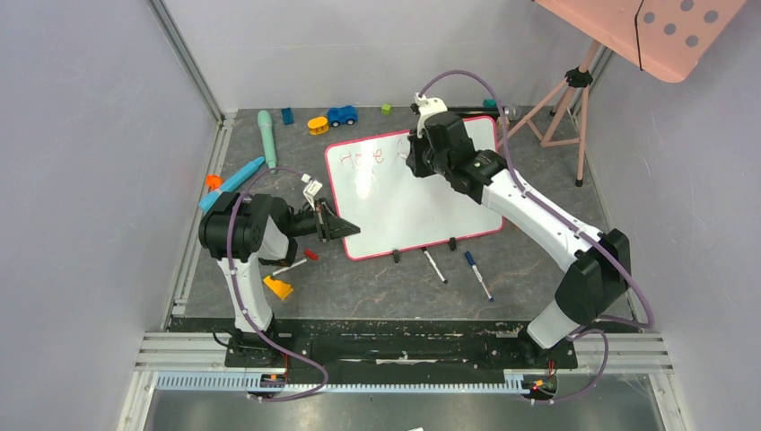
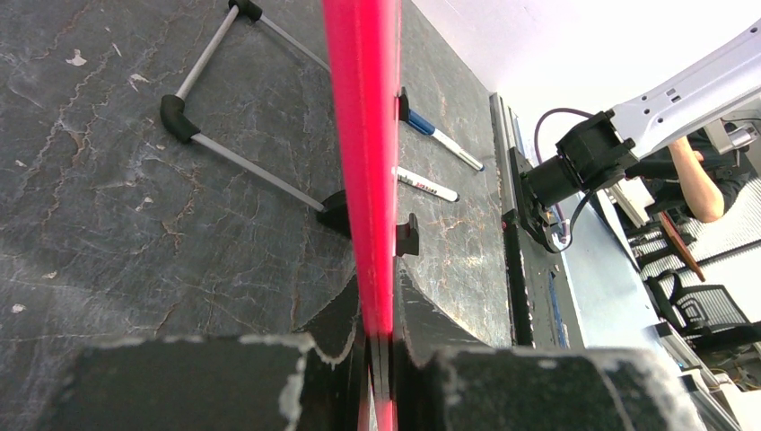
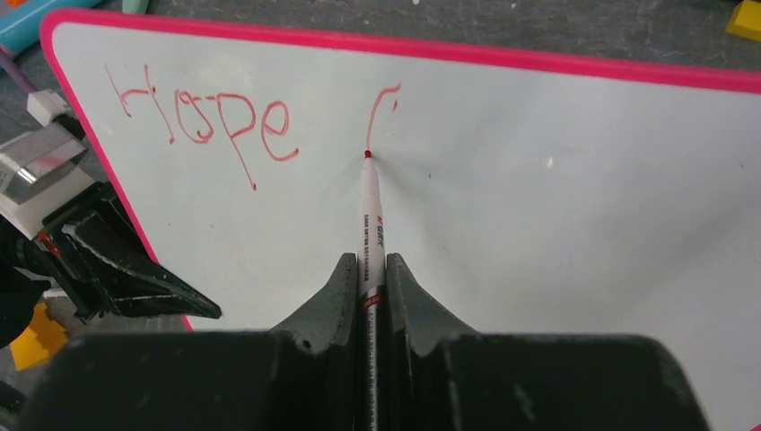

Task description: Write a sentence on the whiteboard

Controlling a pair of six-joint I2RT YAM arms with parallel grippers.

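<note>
The whiteboard (image 1: 422, 202) stands tilted at mid table on small black feet, with a red-pink frame. The sentence reads "Hope" (image 3: 202, 121) in red, faintly visible in the top view (image 1: 366, 156), with a curved stroke (image 3: 379, 112) to its right. My right gripper (image 3: 368, 260) is shut on a white red-tipped marker (image 3: 370, 206) whose tip touches the board at the foot of that stroke. From above, the right gripper (image 1: 415, 154) is over the board's upper middle. My left gripper (image 1: 345, 227) is shut on the board's left frame edge (image 2: 363, 135), fingers (image 2: 334, 328) on either side of it.
Two markers (image 1: 434, 266) (image 1: 477, 275) lie in front of the board. A red cap (image 1: 311, 255) and a yellow block (image 1: 279, 287) lie near the left arm. Toys, among them a blue car (image 1: 342, 115), lie at the back. A pink perforated panel (image 1: 664, 31) on a tripod stands back right.
</note>
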